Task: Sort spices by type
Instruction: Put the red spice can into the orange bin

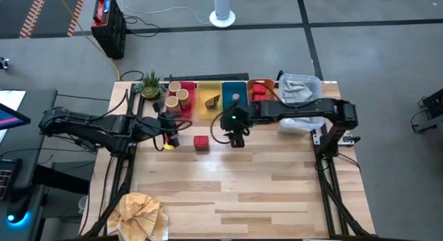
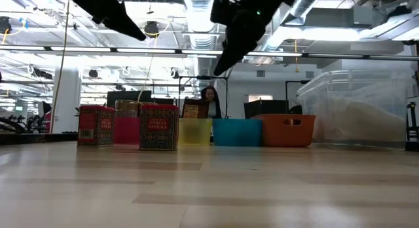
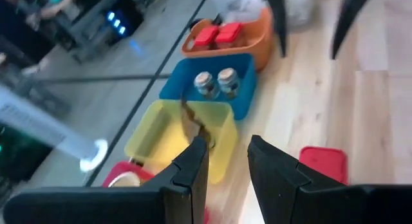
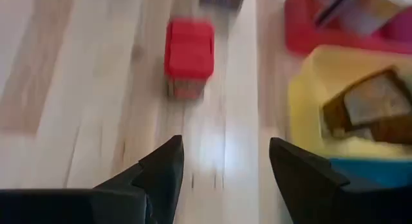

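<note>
One red pack [image 1: 201, 143] stands on the bare table, also seen in the right wrist view [image 4: 188, 55]. A second red pack [image 2: 96, 125] stands to its left, under my left arm. My right gripper [image 1: 237, 138] hangs open above the table to the right of the first pack, touching nothing [image 4: 225, 169]. My left gripper [image 3: 228, 166] hovers high near the table's left side, open by a narrow gap, with nothing between its fingers. Tan cylinders [image 1: 178, 94] stand in the pink bin, a dark brown wedge [image 3: 195, 124] lies in the yellow bin, two small glass jars are in the blue bin, and red packs [image 3: 217, 35] are in the orange bin.
The four bins [image 1: 211, 102] stand in a row along the far edge. A clear plastic tub [image 1: 299, 88] is at the far right and a small plant [image 1: 149, 85] at the far left. A crumpled tan cloth [image 1: 142, 213] lies at the near left corner.
</note>
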Action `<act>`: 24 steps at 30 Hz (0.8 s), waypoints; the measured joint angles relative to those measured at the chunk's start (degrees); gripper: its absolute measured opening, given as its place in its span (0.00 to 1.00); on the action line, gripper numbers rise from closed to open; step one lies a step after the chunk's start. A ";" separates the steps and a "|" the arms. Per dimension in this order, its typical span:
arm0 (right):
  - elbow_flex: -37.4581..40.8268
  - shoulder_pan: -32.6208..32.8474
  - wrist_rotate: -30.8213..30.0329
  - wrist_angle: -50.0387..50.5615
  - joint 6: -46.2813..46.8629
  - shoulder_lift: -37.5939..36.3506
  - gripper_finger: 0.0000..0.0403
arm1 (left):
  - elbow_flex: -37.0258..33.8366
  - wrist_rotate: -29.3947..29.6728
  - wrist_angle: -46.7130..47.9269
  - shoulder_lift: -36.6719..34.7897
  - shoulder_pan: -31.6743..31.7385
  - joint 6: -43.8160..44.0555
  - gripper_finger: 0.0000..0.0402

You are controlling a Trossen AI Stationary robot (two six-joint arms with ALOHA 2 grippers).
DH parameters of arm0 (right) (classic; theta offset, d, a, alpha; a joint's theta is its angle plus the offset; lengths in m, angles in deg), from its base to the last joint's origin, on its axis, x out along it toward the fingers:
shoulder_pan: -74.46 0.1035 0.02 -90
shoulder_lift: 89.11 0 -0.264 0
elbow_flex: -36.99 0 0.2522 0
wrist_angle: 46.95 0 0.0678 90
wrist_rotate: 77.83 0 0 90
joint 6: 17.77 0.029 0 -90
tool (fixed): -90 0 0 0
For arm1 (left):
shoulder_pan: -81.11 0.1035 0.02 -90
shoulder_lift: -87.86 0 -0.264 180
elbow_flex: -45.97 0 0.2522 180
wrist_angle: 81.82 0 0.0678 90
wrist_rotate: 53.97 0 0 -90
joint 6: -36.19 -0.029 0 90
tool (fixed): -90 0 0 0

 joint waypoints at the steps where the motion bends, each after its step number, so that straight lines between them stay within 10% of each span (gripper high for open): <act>1: 2.53 0.74 -0.05 -4.64 0.28 -1.09 0.64 | -1.95 -1.15 -3.57 -0.04 0.05 -2.24 0.25; 7: 9.03 5.76 0.19 -18.68 -0.30 -2.48 0.64 | -10.70 -6.97 -21.43 -0.41 1.80 -11.46 0.25; 24: -5.17 4.85 0.34 -21.24 -7.99 14.95 0.86 | -7.62 -3.58 -16.01 -5.57 2.07 -5.06 0.25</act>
